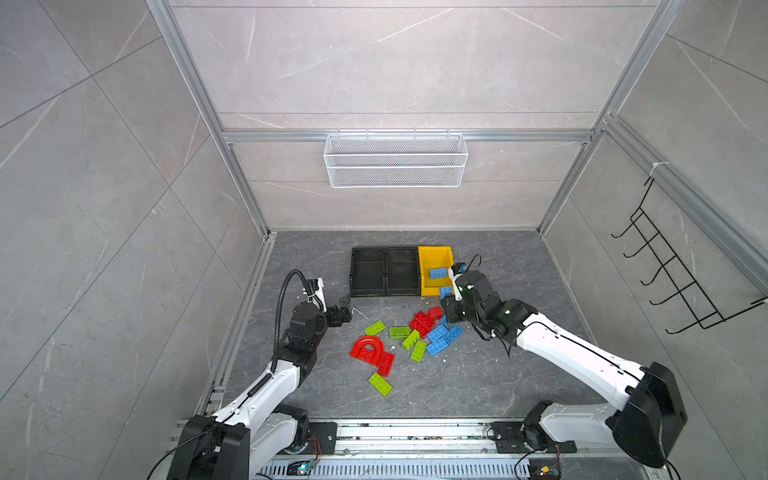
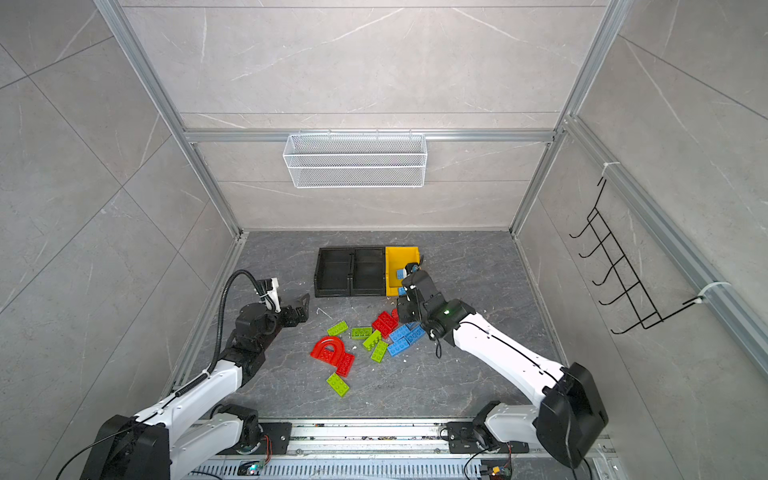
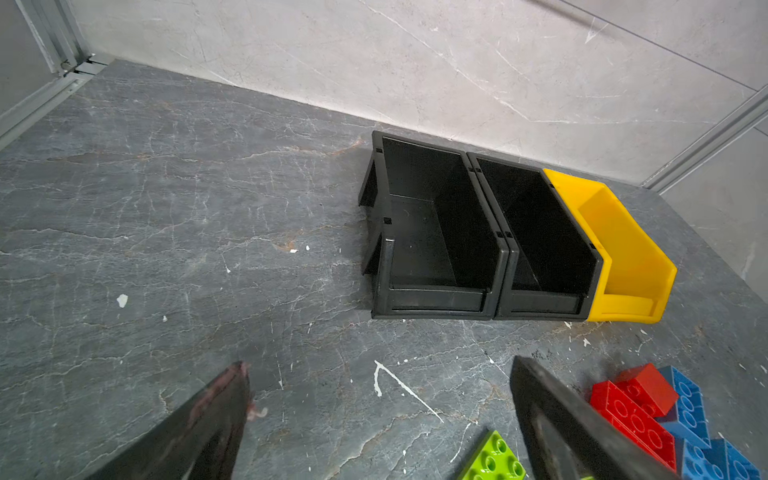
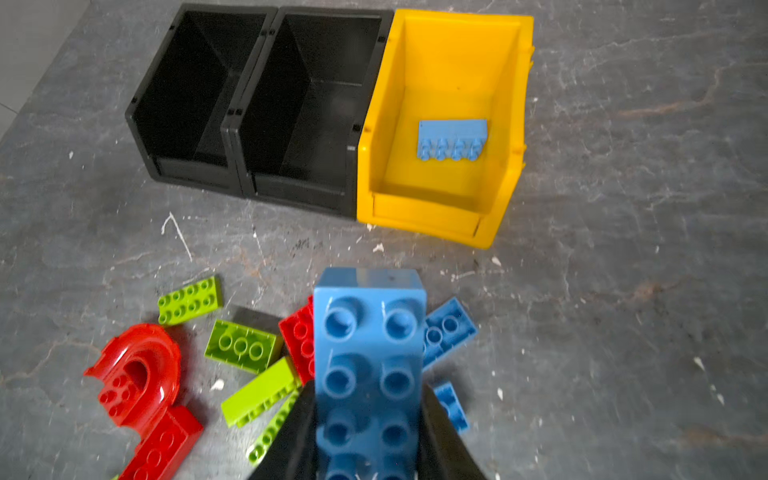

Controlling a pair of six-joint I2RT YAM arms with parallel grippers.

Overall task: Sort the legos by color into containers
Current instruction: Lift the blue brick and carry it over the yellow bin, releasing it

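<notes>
right gripper (image 4: 369,399) fingers pinching long blue brick (image 4: 370,332) short of yellow bin (image 4: 386,104), long axis toward bin, studs up, rear end cut off, second blue brick (image 4: 452,139) inside bin, left gripper (image 3: 379,365) fingers spread

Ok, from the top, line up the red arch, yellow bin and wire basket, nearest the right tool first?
1. yellow bin, right next to the right tool.
2. red arch, left on the floor.
3. wire basket, high on the back wall.

left fingers (image 3: 199,432) spread wide; right fingers (image 4: 291,455) clamped tight
</notes>
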